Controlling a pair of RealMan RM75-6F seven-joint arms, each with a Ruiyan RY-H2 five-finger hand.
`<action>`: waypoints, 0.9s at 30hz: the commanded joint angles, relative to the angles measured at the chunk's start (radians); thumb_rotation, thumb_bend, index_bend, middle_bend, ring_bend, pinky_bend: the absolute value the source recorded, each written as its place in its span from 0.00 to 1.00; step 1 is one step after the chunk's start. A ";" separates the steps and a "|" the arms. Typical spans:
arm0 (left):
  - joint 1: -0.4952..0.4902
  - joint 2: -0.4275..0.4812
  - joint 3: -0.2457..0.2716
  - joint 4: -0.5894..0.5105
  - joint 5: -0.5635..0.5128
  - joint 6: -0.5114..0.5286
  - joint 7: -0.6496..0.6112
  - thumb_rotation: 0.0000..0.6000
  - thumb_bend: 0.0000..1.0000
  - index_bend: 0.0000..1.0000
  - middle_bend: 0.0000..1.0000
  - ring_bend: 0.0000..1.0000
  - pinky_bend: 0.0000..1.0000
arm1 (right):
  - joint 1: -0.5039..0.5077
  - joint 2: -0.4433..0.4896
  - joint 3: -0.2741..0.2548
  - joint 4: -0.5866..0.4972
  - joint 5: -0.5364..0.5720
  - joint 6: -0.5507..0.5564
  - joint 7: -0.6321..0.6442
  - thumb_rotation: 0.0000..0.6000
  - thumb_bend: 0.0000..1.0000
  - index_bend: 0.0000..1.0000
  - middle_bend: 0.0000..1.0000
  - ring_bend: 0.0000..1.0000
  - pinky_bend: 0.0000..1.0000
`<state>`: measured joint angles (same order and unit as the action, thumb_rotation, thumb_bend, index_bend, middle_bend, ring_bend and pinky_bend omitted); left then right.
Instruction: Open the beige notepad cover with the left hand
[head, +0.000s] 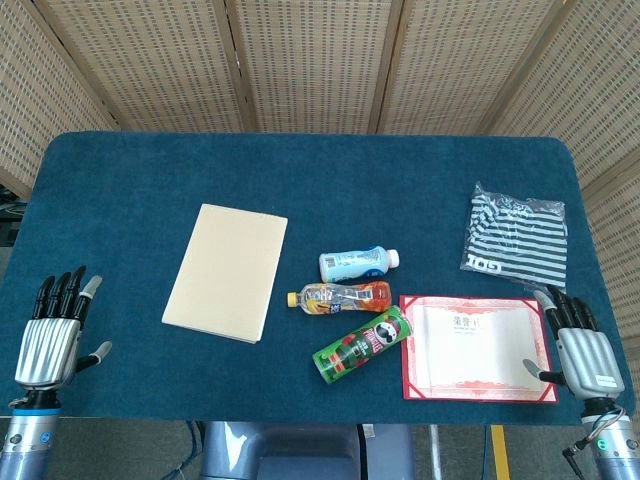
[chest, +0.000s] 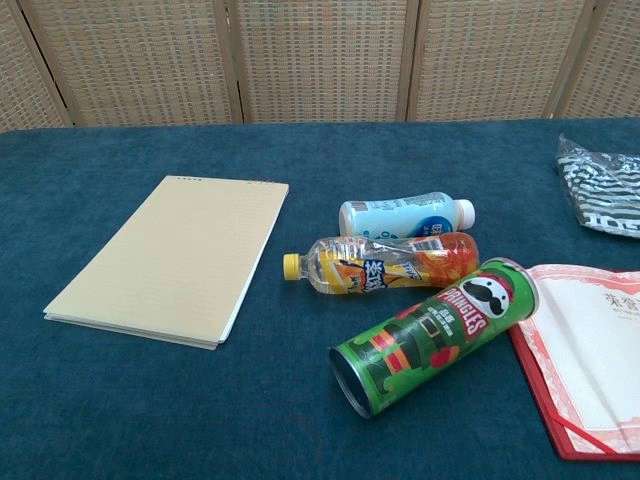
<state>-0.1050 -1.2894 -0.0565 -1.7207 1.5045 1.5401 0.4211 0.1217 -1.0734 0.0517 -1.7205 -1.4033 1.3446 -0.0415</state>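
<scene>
The beige notepad (head: 227, 271) lies flat and closed on the blue table, left of centre; the chest view shows the notepad (chest: 170, 257) with its bound edge at the far end. My left hand (head: 55, 333) hovers at the table's front left corner, well left of the notepad, fingers straight and apart, holding nothing. At the front right corner my right hand (head: 580, 345) hovers beside a red-framed certificate, fingers spread and empty. Neither hand shows in the chest view.
Right of the notepad lie a white bottle (head: 358, 263), an orange drink bottle (head: 340, 297) and a green Pringles can (head: 362, 344). A red-bordered certificate (head: 475, 346) sits front right, a bagged striped cloth (head: 516, 230) behind it. Wicker screens stand behind the blue table (head: 120, 180).
</scene>
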 joint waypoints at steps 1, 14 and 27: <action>0.001 0.000 -0.001 0.000 0.000 0.001 0.000 1.00 0.12 0.00 0.00 0.00 0.00 | 0.000 -0.001 -0.002 0.000 -0.004 0.000 0.000 1.00 0.21 0.03 0.00 0.00 0.00; -0.006 -0.001 -0.001 0.006 -0.005 -0.015 -0.005 1.00 0.13 0.00 0.00 0.00 0.00 | 0.000 0.001 0.001 0.000 0.003 -0.002 0.002 1.00 0.21 0.03 0.00 0.00 0.00; -0.010 -0.001 0.005 0.003 -0.012 -0.031 -0.003 1.00 0.12 0.00 0.00 0.00 0.00 | -0.005 -0.009 0.003 0.011 -0.020 0.026 0.002 1.00 0.21 0.03 0.00 0.00 0.00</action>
<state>-0.1149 -1.2901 -0.0524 -1.7176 1.4919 1.5092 0.4178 0.1182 -1.0811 0.0543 -1.7118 -1.4205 1.3683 -0.0412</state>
